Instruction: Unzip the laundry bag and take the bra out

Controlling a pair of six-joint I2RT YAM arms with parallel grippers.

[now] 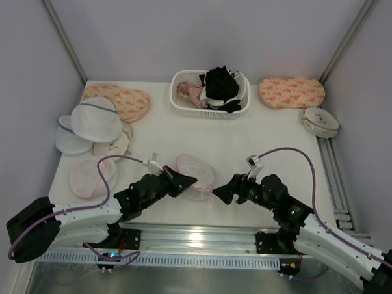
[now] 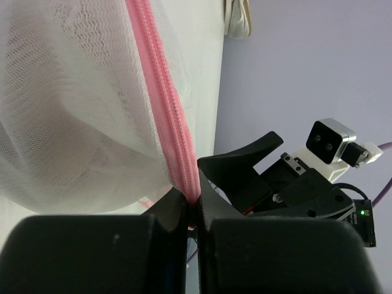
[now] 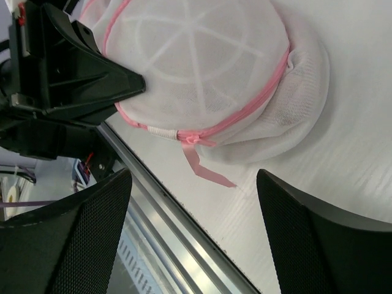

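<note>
The laundry bag (image 1: 198, 172), a domed white mesh pouch with a pink zip rim, lies at the table's near middle. My left gripper (image 1: 188, 180) is at its left side and is shut on the pink zip rim (image 2: 177, 122), pinched between its jaws (image 2: 192, 205). My right gripper (image 1: 223, 190) is open and empty just right of the bag. In the right wrist view the bag (image 3: 202, 67) fills the top, and the zip pull's pink ribbon (image 3: 205, 166) hangs on the table ahead of my open right gripper (image 3: 196, 236). The zip looks closed. I cannot make out the bra through the mesh.
A white basket (image 1: 179, 104) at the back holds a black garment (image 1: 221, 83) and a pink one (image 1: 188, 91). Other mesh bags (image 1: 86, 119) and a pink-rimmed one (image 1: 90, 176) lie at the left. A cream round case (image 1: 321, 121) is far right. The table's front rail (image 3: 171, 214) is close below the bag.
</note>
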